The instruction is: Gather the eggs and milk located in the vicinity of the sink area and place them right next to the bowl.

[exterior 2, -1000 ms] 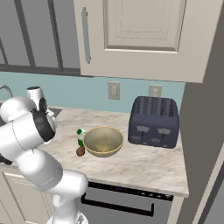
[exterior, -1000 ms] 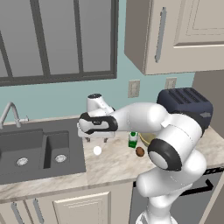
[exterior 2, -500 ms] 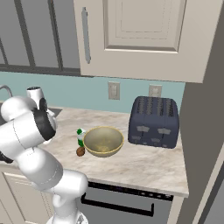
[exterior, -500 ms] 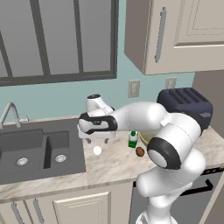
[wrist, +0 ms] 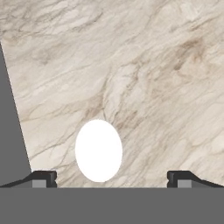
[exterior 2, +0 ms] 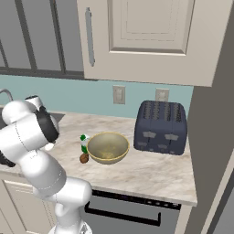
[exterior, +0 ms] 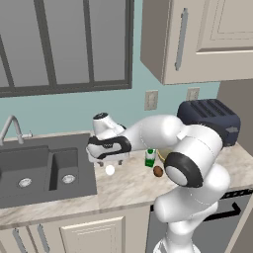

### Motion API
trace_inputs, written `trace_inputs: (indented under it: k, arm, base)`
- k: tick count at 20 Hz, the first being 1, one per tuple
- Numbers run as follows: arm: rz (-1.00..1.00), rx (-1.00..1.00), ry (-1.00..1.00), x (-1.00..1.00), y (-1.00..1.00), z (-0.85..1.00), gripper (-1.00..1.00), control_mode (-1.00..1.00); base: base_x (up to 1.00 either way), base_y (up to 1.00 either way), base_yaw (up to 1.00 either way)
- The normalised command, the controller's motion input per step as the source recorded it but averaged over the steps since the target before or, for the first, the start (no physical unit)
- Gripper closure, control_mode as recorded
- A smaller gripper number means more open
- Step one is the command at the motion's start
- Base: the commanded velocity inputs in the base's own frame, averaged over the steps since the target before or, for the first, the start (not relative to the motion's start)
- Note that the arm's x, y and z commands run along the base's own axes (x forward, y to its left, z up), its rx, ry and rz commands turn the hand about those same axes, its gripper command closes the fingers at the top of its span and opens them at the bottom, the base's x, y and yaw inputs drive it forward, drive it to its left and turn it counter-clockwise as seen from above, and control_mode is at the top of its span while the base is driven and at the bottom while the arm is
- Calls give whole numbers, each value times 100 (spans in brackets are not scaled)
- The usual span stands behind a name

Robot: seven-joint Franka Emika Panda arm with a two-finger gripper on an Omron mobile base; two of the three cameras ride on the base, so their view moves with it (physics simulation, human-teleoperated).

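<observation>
A white egg lies on the marble counter just right of the sink. My gripper hangs directly above it, open, and the egg sits between the two fingertips, nearer the left one. In the left base view the gripper hovers just over that white egg. The brown egg and the milk carton stand further right. From the right base view the milk and brown egg touch the left side of the olive bowl.
A dark toaster stands right of the bowl. The sink's edge runs close on the left in the hand view. A chrome faucet rises behind the sink, and wall cabinets hang overhead.
The hand has edged slightly lower over the white egg. The eggs, milk and bowl have not moved.
</observation>
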Motion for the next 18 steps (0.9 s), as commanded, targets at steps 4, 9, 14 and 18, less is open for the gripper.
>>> trace_inputs:
  k: [4,9,14,18]
  arm:
    - [0,-5,-1,-2,1,-19,-100,-100]
    - [0,0,-1,0,0,-16,-100,-100]
    - [0,0,0,0,0,-12,-100,-100]
    - [0,0,0,0,0,-8,-100,-100]
  base:
    - [0,0,0]
    - [0,0,0]
    - [0,0,0]
    - [0,0,0]
